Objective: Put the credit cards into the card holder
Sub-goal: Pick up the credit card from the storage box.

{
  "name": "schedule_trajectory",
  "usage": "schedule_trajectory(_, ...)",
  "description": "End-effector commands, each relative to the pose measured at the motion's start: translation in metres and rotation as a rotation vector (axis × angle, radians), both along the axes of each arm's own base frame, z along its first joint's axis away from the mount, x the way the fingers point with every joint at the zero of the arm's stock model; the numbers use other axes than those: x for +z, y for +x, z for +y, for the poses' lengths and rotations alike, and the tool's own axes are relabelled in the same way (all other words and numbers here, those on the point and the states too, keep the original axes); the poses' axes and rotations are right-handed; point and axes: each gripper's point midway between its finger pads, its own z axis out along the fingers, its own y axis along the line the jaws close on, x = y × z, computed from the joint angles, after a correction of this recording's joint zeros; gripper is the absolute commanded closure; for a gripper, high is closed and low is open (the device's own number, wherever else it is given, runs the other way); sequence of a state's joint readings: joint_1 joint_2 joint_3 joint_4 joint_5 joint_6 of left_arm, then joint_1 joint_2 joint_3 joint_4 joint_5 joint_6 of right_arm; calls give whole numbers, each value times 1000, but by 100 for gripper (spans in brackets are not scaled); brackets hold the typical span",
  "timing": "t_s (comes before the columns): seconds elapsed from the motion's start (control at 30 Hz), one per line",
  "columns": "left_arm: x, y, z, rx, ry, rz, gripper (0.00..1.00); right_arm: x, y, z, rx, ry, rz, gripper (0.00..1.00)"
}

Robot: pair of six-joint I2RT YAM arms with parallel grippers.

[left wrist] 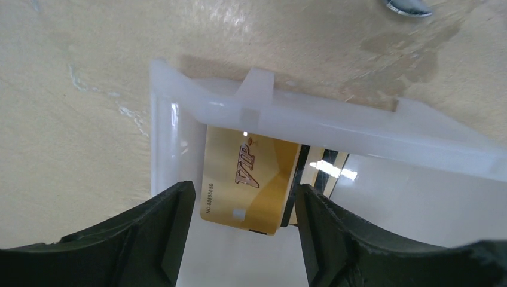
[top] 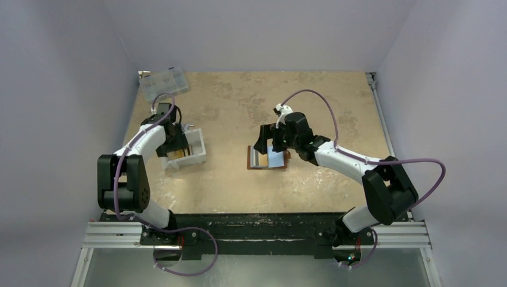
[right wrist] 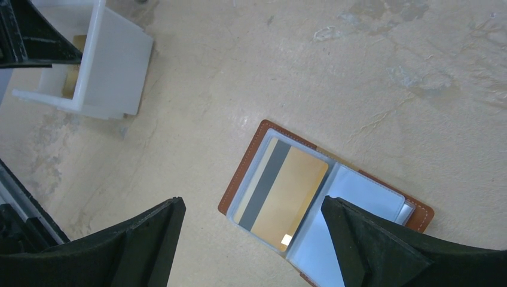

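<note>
Card holder (top: 266,160) lies open on stained beige table (top: 239,107).

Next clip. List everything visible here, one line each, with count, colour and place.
table: one, beige, under everything
white tray: one, white, table's left side
gold VIP card: one, gold, inside the tray
second card: one, colour unclear, mostly hidden beside it
card holder: one, brown, open at table centre
striped card: one, gold with dark stripe, in a holder sleeve
clear box: one, transparent, far left corner
metal object: one, silver, beyond the tray, cut off
arms: two, white and black, near edge
cables: two, purple, along the arms
left end effector: one, black, open around the VIP card
right end effector: one, black, open above the card holder
</note>
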State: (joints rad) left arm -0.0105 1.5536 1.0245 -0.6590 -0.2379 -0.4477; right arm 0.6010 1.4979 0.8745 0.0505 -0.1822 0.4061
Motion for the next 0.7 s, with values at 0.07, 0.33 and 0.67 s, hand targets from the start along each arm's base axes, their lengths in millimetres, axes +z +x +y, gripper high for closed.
schedule_trajectory(0.07, -14, 8, -5, 36, -12, -32, 38, 18, 17, 1, -12, -16, -63, 1)
schedule_trajectory(0.33, -35, 4, -11, 10, 11, 35, 38, 19, 13, -2, 1, -23, -75, 1)
schedule_trajectory(0.67, -20, 12, -14, -18, 1, -20, 79, 21, 14, -4, 3, -31, -83, 1)
